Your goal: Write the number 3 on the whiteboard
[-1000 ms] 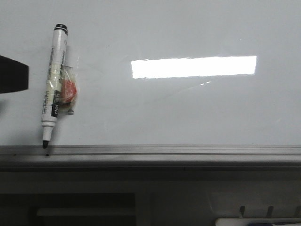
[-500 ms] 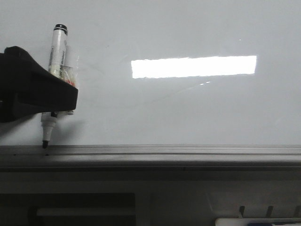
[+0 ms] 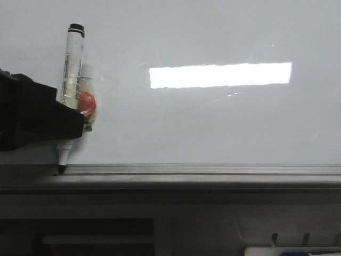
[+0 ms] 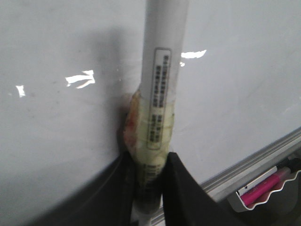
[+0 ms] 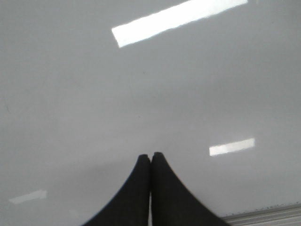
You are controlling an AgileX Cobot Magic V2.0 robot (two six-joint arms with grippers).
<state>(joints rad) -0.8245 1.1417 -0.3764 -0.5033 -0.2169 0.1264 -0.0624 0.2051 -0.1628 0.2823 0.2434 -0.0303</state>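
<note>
The whiteboard (image 3: pixel 213 122) is a glossy pale grey-white board with a grey metal rail (image 3: pixel 213 170) along its near edge. No number 3 shows on it. A white marker (image 3: pixel 72 58) with a black end, wrapped in clear tape over a red patch, stands near the left edge with its tip by the rail. My left gripper (image 3: pixel 66 125) is shut on the marker's lower barrel; in the left wrist view the black fingers (image 4: pixel 181 188) clamp the marker (image 4: pixel 162 70) from both sides. My right gripper (image 5: pixel 150 156) is shut and empty above the whiteboard (image 5: pixel 211 94); it is out of the front view.
A bright rectangular light reflection (image 3: pixel 219 74) lies on the board's middle. Past the rail, a white tray holding a pink marker (image 4: pixel 263 188) shows in the left wrist view. The tray's edge (image 3: pixel 293 250) shows at the front view's lower right.
My left gripper came in from the left and closed on the marker. The marker has shifted a little to the right and now stands more upright.
</note>
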